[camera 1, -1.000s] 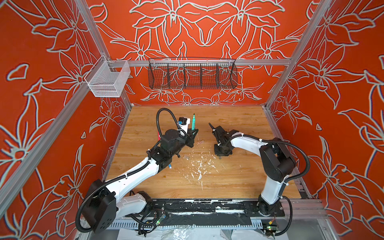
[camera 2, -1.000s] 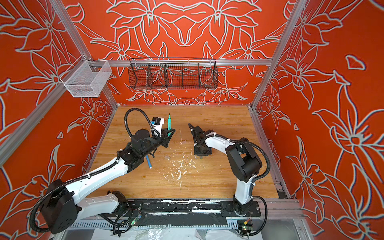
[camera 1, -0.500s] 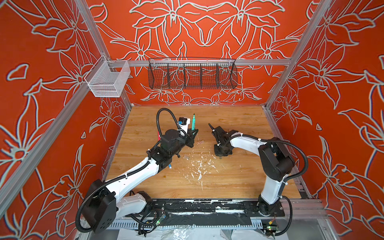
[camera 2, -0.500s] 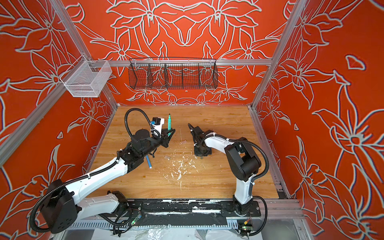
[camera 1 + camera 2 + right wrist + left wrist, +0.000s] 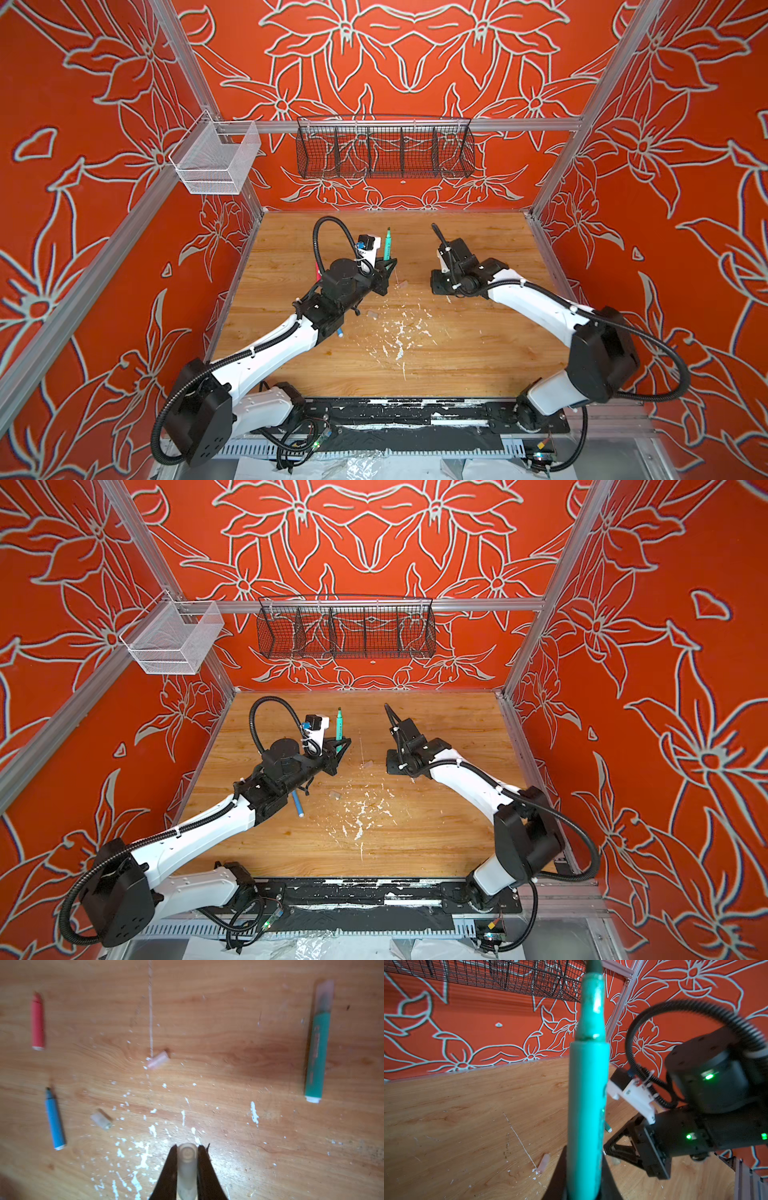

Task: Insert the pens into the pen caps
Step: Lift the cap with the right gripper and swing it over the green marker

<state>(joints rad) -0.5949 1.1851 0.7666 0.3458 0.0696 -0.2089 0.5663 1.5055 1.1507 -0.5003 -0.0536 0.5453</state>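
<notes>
The left gripper [image 5: 389,263] pinches a teal-green pen [image 5: 588,1093] upright, dark tip up; the right gripper [image 5: 187,1146] pinches a stubby, frosted translucent pen cap [image 5: 187,1174].

I'm looking at a light-brown wood-grain worktop [image 5: 228,1022], with white paint flecks [image 5: 143,1159] scattered thickest around its middle. In the right wrist view, a red-pink marker pen [image 5: 37,1022] and an uncapped blue marker pen [image 5: 55,1120] lie flat on it near each other. A stubby translucent pen cap [image 5: 158,1060] lies at the end of a thin white streak [image 5: 150,1012] and a second such cap [image 5: 101,1121] near the blue one. Well apart from all of these lies a green marker pen [image 5: 316,1053] with a translucent cap on its tip.
</notes>
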